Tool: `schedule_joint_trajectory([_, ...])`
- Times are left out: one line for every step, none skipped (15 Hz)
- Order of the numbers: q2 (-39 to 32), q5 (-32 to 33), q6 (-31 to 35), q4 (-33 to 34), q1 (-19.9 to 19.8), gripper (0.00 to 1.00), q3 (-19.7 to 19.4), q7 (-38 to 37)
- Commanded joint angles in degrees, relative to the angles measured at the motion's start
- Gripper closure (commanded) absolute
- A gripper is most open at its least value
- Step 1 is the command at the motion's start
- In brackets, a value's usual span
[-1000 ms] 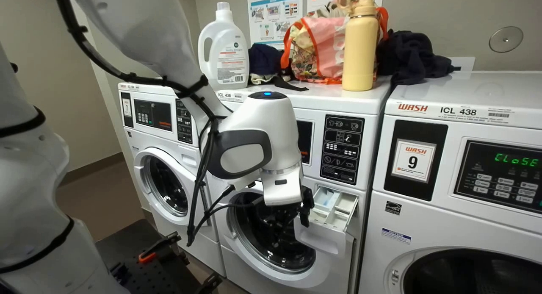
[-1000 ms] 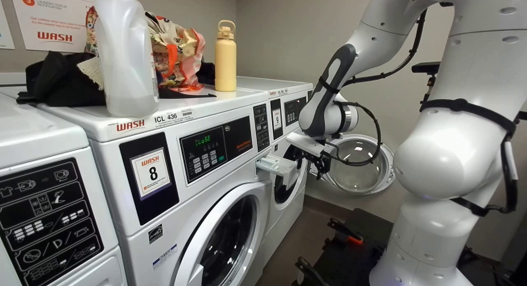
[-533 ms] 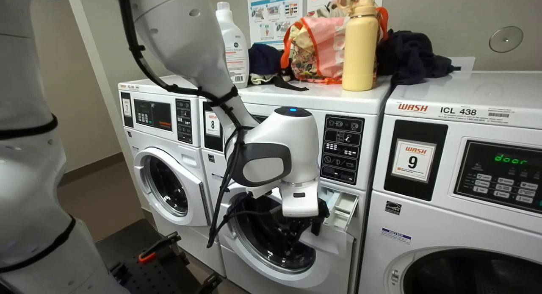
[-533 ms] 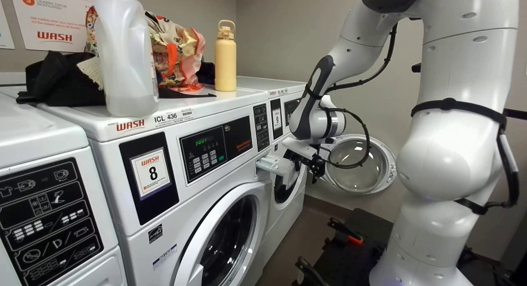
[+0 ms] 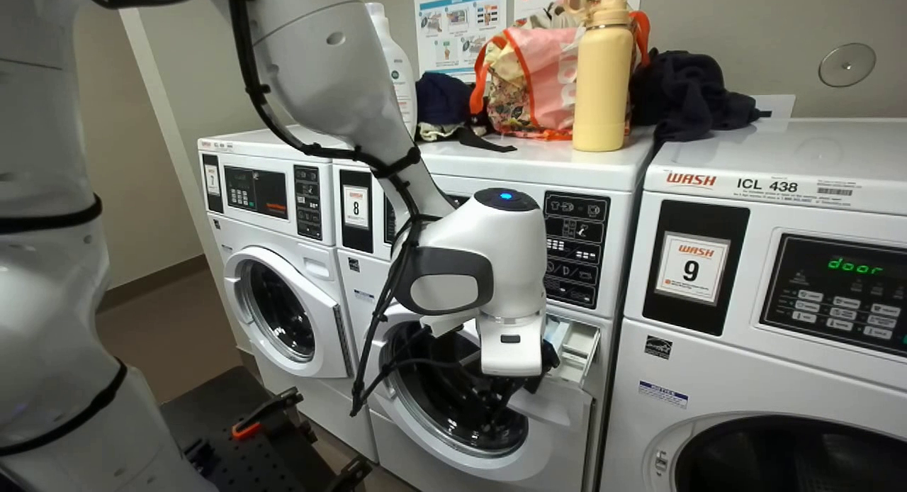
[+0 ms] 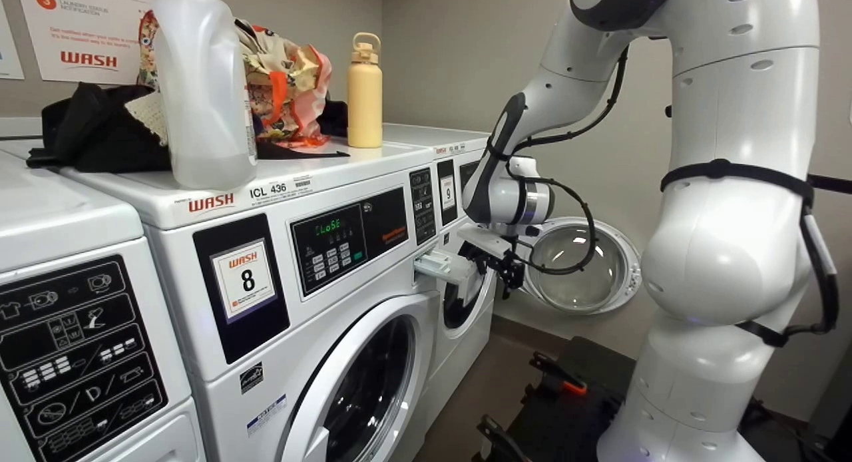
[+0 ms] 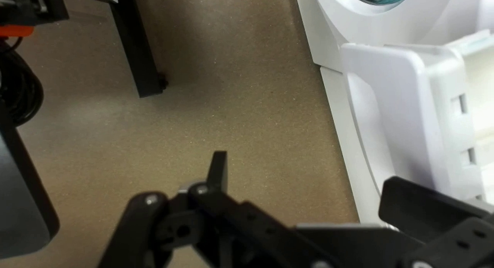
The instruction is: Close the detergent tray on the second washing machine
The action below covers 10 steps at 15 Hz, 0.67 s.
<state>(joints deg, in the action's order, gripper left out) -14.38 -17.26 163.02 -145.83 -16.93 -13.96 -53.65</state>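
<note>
Brings the black two-fingered gripper [image 7: 305,179], spread apart, nearer the white rectangular plastic detergent tray [image 7: 397,117], jutting from the white front-load washer numbered 8 [image 6: 359,285]; seems nearly placed to push.

detergent tray [image 5: 579,349]: extended | fingers [image 5: 535,383]: just beside, partly hidden

The arm [image 6: 735,122] arches downward — jaws spread wide apart.

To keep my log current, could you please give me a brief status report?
Gripper open. Detergent tray on washing machine 8 pulled out; gripper contact unclear. No obstruction visible.
</note>
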Motion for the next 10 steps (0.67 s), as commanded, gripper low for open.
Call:
schedule_joint_trajectory([-2.52,-6.92,-0.74,3.67,-3.13,0.00,4.12,4.95])
schedule_joint_trajectory([-2.62,-8.58,-0.74,3.84,-3.84,0.00,4.81,6.42])
schedule_joint_trajectory([-2.57,-10.56,-0.52,3.94,-4.72,0.00,5.79,8.36])
schedule_joint_trajectory([-2.48,-12.92,-0.44,4.07,-5.80,0.00,6.99,10.72])
schedule_joint_trajectory([-2.59,-14.65,-0.30,4.22,-6.50,0.00,7.72,12.50])
schedule_joint_trajectory([-2.46,-17.49,-0.11,4.36,-7.80,0.00,9.13,15.44])
schedule_joint_trajectory([-2.55,-19.71,0.17,4.49,-8.65,0.00,10.02,17.59])
schedule_joint_trajectory([-2.63,-21.80,0.30,4.62,-9.40,0.00,10.77,19.61])
schedule_joint_trajectory([-2.72,-23.83,0.53,4.74,-10.14,0.00,11.50,21.67])
schedule_joint_trajectory([-2.82,-25.69,0.71,4.88,-10.75,0.00,12.15,23.47])
